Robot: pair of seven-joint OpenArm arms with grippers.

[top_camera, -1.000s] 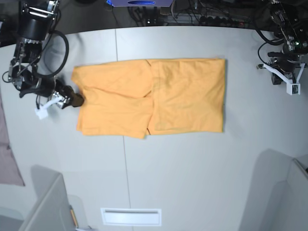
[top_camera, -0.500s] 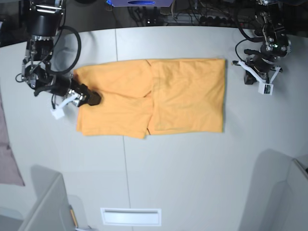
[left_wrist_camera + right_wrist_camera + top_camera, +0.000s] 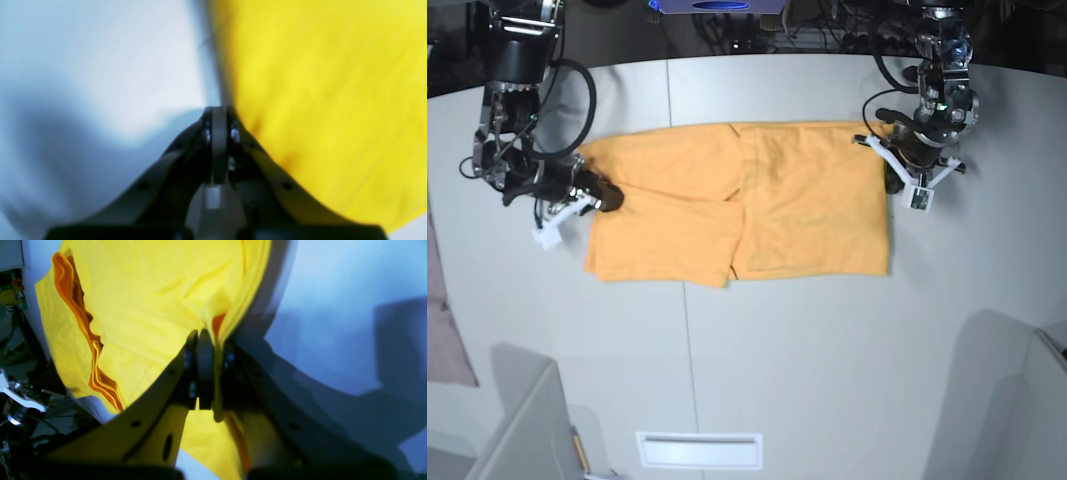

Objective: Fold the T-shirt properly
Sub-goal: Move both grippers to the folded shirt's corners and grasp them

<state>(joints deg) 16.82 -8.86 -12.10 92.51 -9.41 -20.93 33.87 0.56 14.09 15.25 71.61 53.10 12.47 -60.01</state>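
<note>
Nearest in the base view, one white rectangular piece (image 3: 699, 451) lies at the lower edge, and one thin orange stick (image 3: 580, 449) stands out toward the lower left corner. Beyond them, the pale tabletop (image 3: 827, 360) carries the one T-shirt (image 3: 812, 200), spread sideways across its middle, with a dark seam line running under the cloth. A narrow strip of reddish cloth (image 3: 445, 325) shows along the view's left edge.

Two arms reach in, each with one claw. The right claw (image 3: 213, 340) is closed on a pinched edge of the T-shirt, at the end on the base view's left. The left claw (image 3: 219, 111) is shut, its tips together right by the T-shirt's opposite edge; whether they touch it, I cannot tell.

The right wrist view shows what the base view hardly does: the pinched edge runs up between the fingers, and farther along the cloth, stacked layers open in deep orange folds. The left arm (image 3: 30, 350) appears there too, past the T-shirt's far end. The left wrist view is blurred and shows the cloth to one side only, bare surface to the other. Farthest, one blue-ringed dark object (image 3: 722, 6) sits at the base view's top edge.
</note>
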